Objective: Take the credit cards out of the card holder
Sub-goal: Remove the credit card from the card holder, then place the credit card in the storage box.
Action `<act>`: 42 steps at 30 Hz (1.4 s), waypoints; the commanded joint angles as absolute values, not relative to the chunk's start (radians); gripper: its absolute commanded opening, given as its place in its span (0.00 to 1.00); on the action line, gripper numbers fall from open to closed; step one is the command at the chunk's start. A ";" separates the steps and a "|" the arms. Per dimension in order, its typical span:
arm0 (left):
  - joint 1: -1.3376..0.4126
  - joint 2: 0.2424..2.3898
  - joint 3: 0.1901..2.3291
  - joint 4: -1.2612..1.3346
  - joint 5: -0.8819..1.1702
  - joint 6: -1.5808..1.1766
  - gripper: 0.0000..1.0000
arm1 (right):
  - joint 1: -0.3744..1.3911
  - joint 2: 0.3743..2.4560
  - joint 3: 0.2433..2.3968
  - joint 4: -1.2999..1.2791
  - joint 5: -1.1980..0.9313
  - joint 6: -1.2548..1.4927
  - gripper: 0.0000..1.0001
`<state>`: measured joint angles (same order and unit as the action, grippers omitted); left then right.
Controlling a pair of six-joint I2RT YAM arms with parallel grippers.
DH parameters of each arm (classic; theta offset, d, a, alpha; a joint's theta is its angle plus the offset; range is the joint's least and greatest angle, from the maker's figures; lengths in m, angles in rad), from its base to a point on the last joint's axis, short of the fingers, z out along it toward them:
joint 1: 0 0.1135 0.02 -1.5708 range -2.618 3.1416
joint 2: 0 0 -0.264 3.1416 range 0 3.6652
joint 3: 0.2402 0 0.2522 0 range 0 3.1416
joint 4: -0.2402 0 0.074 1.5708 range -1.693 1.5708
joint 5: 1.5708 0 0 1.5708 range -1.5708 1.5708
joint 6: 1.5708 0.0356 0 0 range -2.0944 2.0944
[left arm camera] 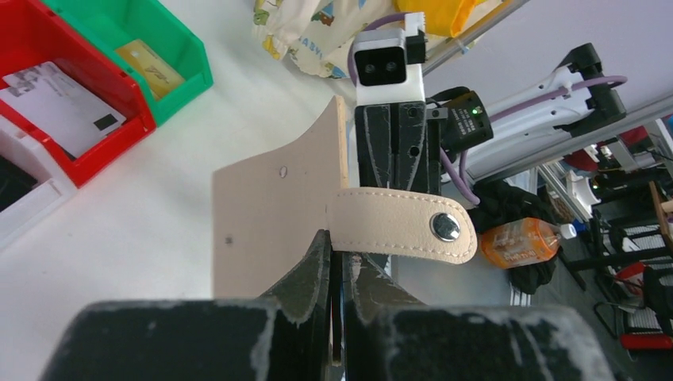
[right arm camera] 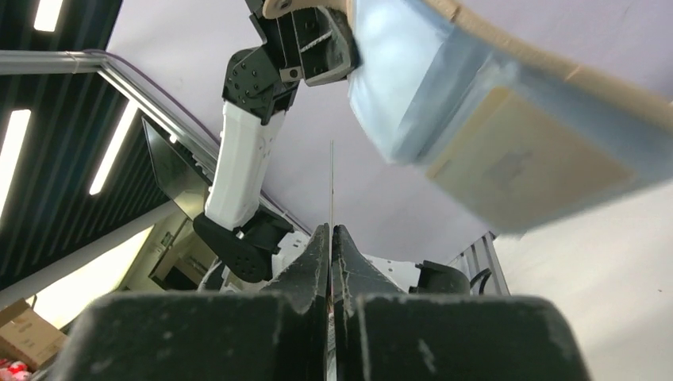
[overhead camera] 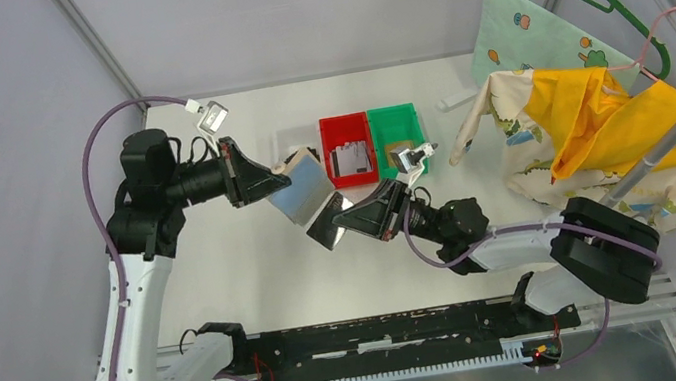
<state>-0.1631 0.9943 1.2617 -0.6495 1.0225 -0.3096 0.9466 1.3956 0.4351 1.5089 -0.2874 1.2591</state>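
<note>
Card holder [right arm camera: 508, 119] blurred, cut by top edge; white bin [left arm camera: 32, 208] cropped left.

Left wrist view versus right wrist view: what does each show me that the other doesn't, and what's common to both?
Only left wrist: the red bin with a pale grey card, and the green bin with a gold-tan card. Only right wrist: a clear sleeve with a tan card inside, and a thin sheet, edge-on, pinched in the shut right end effector. Both: the beige card holder gripped by the shut left end effector.
</note>
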 commanded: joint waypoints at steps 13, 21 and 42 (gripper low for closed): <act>-0.158 0.966 1.404 -0.832 0.640 0.163 0.02 | 0.659 1.450 0.973 0.267 -0.490 0.576 0.00; -0.160 0.947 1.407 -0.900 0.789 0.154 0.02 | 0.616 1.970 1.585 -0.130 -0.517 0.345 0.00; -0.157 0.931 1.393 -0.928 0.864 0.129 0.02 | 0.627 2.246 1.790 -0.033 -0.500 0.426 0.08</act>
<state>-0.1631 0.9607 1.3861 -0.9577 0.8055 0.1295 0.6201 2.2269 1.7271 -0.1337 -0.4892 0.3958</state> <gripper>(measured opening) 0.094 0.063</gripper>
